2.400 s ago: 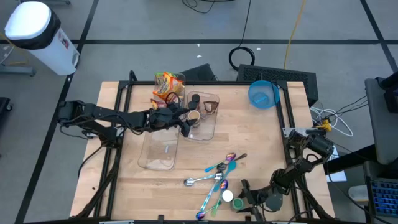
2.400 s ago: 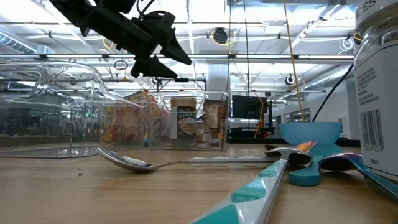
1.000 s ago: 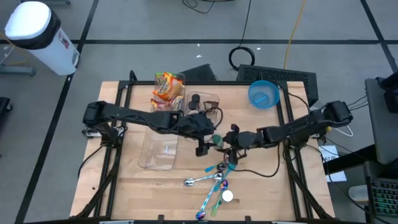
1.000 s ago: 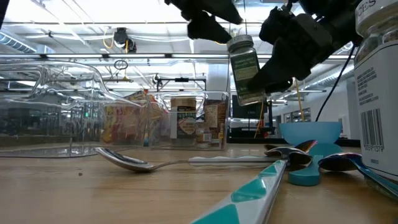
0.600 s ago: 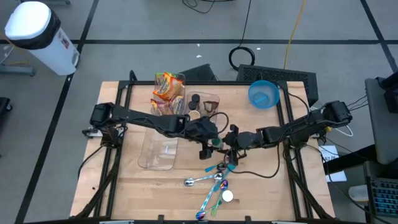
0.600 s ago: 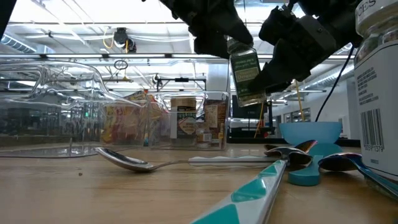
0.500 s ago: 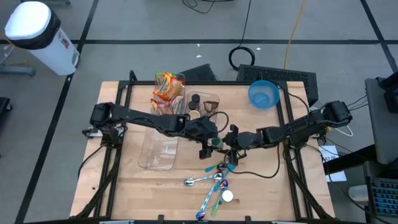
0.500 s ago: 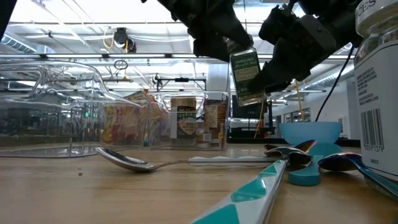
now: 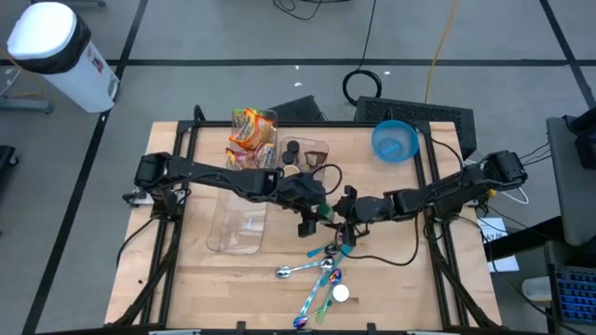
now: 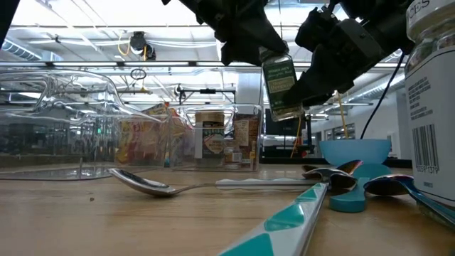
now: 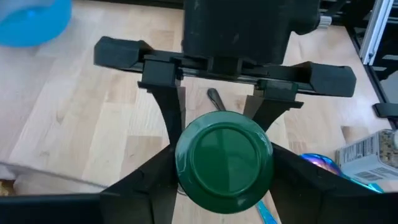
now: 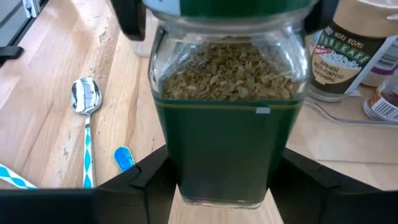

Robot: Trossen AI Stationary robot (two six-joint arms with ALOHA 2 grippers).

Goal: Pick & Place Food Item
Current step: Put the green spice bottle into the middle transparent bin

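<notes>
Both grippers on one jar (image 10: pixel 281 85) mid-tabletop: right gripper (image 9: pixel 346 210) pinching its body, left gripper (image 9: pixel 312 210) clamping the lid.

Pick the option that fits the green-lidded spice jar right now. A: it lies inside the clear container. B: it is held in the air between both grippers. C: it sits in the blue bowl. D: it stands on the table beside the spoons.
B: the low view shows the spice jar well above the table, with the left gripper at its lid end and the right gripper clamped on its body.
</notes>
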